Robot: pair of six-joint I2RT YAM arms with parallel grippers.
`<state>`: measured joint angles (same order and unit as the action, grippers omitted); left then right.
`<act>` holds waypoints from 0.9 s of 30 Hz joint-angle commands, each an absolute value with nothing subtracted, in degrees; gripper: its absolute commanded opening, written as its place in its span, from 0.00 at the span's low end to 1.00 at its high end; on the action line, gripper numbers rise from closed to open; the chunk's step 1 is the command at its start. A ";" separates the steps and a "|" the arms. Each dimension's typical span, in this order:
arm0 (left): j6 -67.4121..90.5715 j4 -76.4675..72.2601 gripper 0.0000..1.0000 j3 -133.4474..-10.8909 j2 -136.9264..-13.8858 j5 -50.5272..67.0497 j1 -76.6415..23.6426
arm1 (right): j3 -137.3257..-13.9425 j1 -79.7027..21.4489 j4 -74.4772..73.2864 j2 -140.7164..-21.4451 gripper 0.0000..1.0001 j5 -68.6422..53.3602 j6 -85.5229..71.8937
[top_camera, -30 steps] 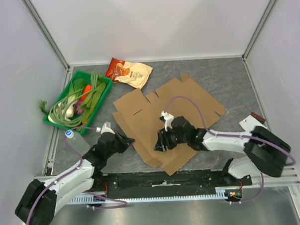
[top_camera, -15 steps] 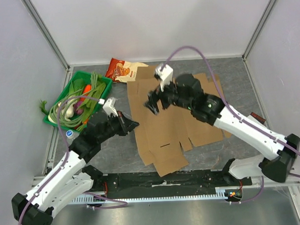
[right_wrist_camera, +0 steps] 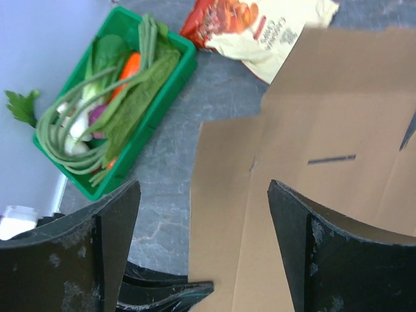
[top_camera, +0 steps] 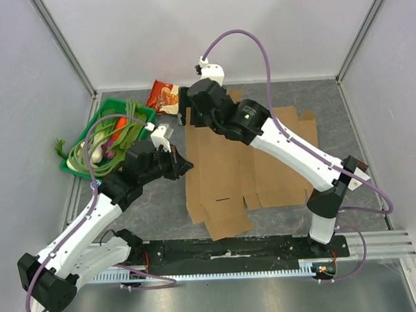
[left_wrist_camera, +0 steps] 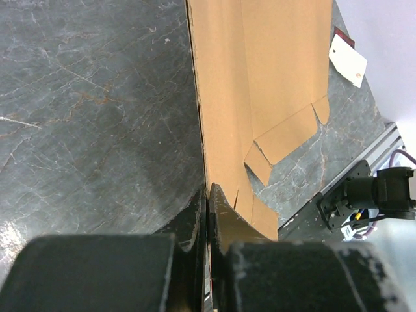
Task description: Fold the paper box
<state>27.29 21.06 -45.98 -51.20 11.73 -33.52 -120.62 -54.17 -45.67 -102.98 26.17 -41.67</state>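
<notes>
Top external view.
A: Where do we log the paper box (top_camera: pixel 284 153)?
B: We log it as a large flat cutout of plain brown cardboard. It is open, its left edge held up off the bench (top_camera: pixel 161 199), with creases and flaps showing and one slot cut near its near edge.
A: And the left claw (left_wrist_camera: pixel 208 190)?
B: At the box's left edge. In the left wrist view its fingers are pressed nearly together, and the thin cardboard edge runs straight into the gap between them. We record it as pinching that edge.
A: The right claw (right_wrist_camera: pixel 203 188)?
B: Above the box's far left corner, fingers spread wide and clear of the cardboard, which shows below them in the right wrist view.
A: Other items?
B: A green basket (right_wrist_camera: pixel 159 123) of vegetables lies left of the box, apart from it. A cream-and-red snack bag (right_wrist_camera: pixel 260 36) lies at the box's far left corner; we cannot tell whether they touch. A white tag (left_wrist_camera: pixel 348 58) lies off the box's right side.
</notes>
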 commanded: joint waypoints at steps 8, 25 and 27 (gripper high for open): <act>16.88 21.09 0.02 -52.03 -53.87 11.08 -33.58 | -124.01 -56.16 -54.67 -106.78 0.68 40.96 -53.70; 8.35 24.61 0.02 -58.27 -56.78 10.81 -33.66 | -113.96 -51.34 -34.99 -96.28 0.88 20.94 -17.52; 7.91 24.70 0.02 -59.32 -57.21 12.12 -33.66 | -107.61 -47.75 -27.54 -91.08 0.90 14.36 -5.49</act>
<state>12.53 25.87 -55.00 -56.82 9.45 -33.52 -115.39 -52.82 -41.52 -103.02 27.66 -29.78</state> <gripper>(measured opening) 0.034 0.884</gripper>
